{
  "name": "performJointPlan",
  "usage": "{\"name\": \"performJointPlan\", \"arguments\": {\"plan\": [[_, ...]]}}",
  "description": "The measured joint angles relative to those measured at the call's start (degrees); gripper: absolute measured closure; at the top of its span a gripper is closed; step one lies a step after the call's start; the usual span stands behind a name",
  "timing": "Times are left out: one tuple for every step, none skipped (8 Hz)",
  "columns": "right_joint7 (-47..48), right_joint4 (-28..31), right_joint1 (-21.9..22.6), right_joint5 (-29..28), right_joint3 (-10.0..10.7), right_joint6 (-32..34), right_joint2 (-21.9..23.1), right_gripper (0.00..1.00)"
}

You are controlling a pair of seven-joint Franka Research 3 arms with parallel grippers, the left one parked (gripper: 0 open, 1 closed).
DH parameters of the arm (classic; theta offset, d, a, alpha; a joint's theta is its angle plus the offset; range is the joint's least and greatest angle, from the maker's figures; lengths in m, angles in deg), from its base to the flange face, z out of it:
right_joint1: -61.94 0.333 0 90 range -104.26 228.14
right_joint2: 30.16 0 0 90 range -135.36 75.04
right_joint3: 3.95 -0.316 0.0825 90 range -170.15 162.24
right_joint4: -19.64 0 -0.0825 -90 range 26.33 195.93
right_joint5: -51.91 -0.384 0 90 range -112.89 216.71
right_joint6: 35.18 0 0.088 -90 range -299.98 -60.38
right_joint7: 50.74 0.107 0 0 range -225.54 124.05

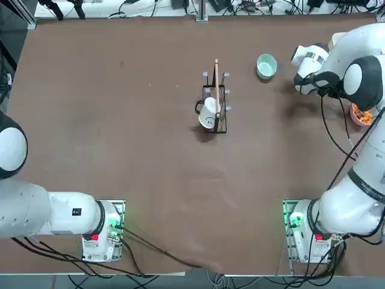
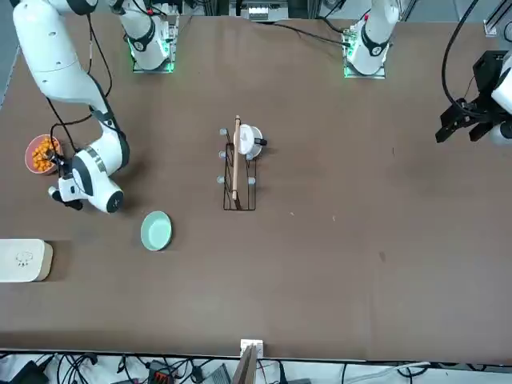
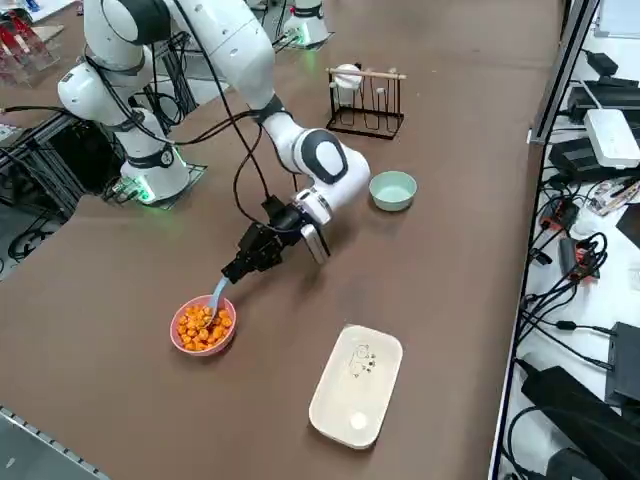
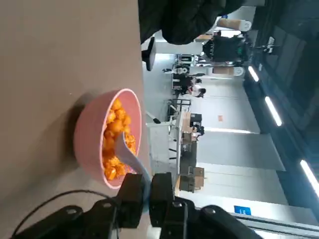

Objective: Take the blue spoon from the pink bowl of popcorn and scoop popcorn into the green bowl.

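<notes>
At the lower left of the side view, the blue spoon (image 3: 216, 295) is pinched by the right gripper (image 3: 234, 272), its scoop in the pink bowl (image 3: 203, 327). A white box (image 3: 356, 385) is seen beside; the green bowl (image 3: 392, 190) further up.

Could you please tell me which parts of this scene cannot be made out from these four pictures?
- Small round pink bowl: top view, mostly covered by the right arm.
- Light blue plastic spoon: wrist view, the handle's end disappears between the right claw's fingers; its scoop is sunk in the orange-yellow popcorn, so any load is unreadable.
- Pale mint-green bowl: absent from the wrist view.
- White rounded-square box: front view, cut by the edge.
</notes>
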State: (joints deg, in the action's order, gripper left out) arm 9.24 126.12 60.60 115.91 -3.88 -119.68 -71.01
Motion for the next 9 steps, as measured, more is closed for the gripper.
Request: {"name": "performJointPlan", "arguments": {"plan": [[0.5,-0.7,0.7,0.4,0.0,2.1,-0.1,0.89],[0.6,-1.5,1.3,0.4,0.0,3.7,-0.2,0.89],[0.7,-2.3,2.1,0.4,0.0,4.4,-0.2,0.89],[0.7,-3.6,2.9,0.4,0.0,5.2,-0.2,0.89],[0.7,-5.3,4.0,0.5,-0.1,6.1,-0.3,0.89],[0.1,-7.5,5.6,0.5,-0.1,6.7,-0.3,0.89],[-1.1,-9.8,7.6,0.5,-0.2,7.5,-0.5,0.89],[-3.0,-12.1,9.9,0.5,-0.3,9.3,-1.1,0.89],[-5.5,-15.1,12.2,0.5,-0.3,11.6,-2.3,0.89]]}}
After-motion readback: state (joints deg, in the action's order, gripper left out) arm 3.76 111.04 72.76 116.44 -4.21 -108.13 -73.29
